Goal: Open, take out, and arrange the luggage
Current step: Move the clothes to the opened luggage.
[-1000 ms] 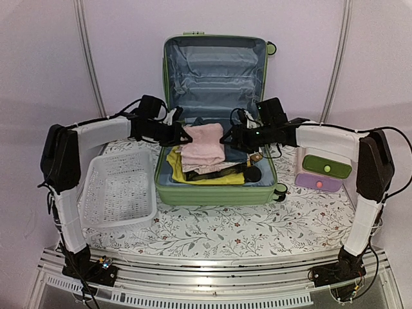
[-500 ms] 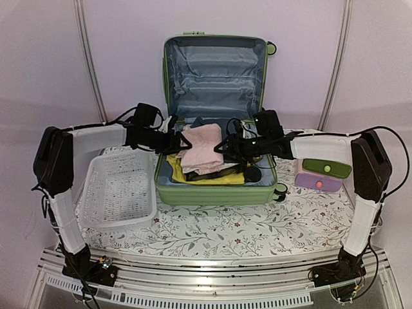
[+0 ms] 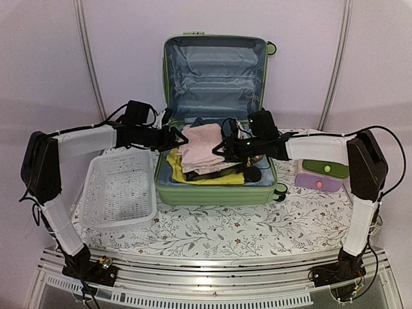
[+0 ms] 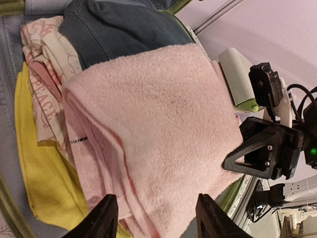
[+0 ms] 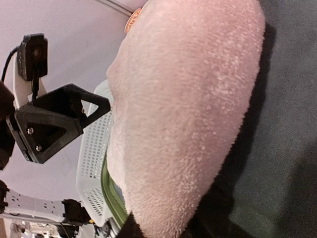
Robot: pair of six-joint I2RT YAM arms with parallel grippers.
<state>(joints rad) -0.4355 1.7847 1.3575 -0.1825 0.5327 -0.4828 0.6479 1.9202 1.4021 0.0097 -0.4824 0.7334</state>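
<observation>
the luggage (image 3: 212, 193) lies open mid-surface (image 3: 257, 225), its pink towel (image 3: 203, 145) between both arms: left pincer (image 3: 177, 138) apart just beside its left edge, right pincer (image 3: 222, 148) nearer, at its right edge, whether clamped i cannot tell.

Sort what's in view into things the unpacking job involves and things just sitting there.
Job: light-green ribbed hard-shell suitcase; folded pink towel and yellow garment inside it.
Lying about: small white-green-purple box; white perforated plastic basket, possibly for unpacked items.
</observation>
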